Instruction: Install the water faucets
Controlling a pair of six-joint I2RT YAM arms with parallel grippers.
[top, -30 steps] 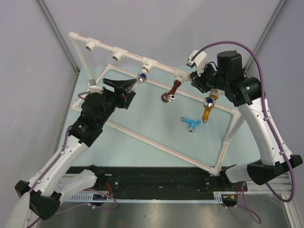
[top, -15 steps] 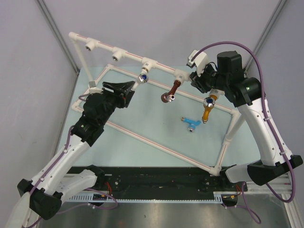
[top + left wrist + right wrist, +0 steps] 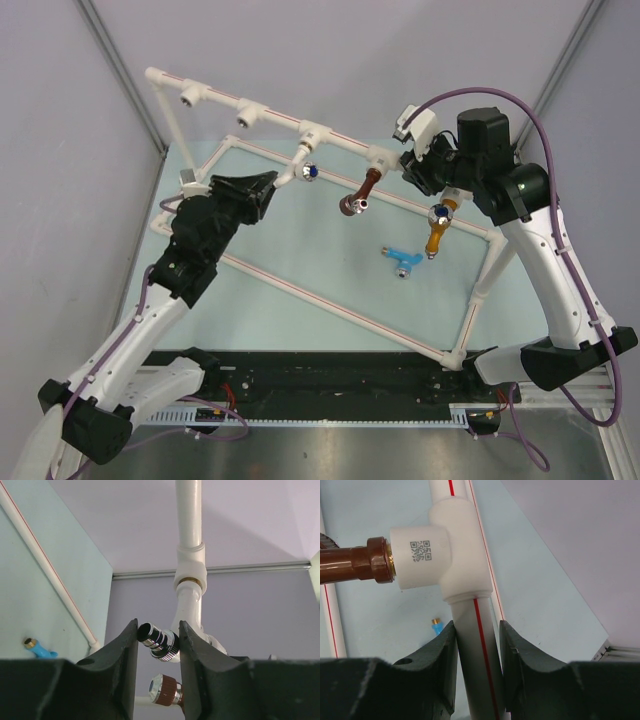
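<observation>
1. The white faucet (image 3: 160, 641) hangs from its tee (image 3: 190, 565), its chrome end between the left gripper's (image 3: 158, 630) fingers. They have closed, and they seem to pinch it.
2. The right gripper (image 3: 476, 635) is clamped on the pipe (image 3: 470, 615) just under the brown faucet's (image 3: 350, 562) tee, likely to steady it.
3. You seem to be screwing the white one home. Next, hold the chrome end firmly and turn.
4. The blue faucet (image 3: 401, 260) lies on the table (image 3: 300, 250), not yet installed.

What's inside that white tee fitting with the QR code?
The brown faucet enters the side socket of the tee fitting, a brass ring at the mouth. Its end inside is covered by the socket wall, so its depth cannot be seen.
</observation>
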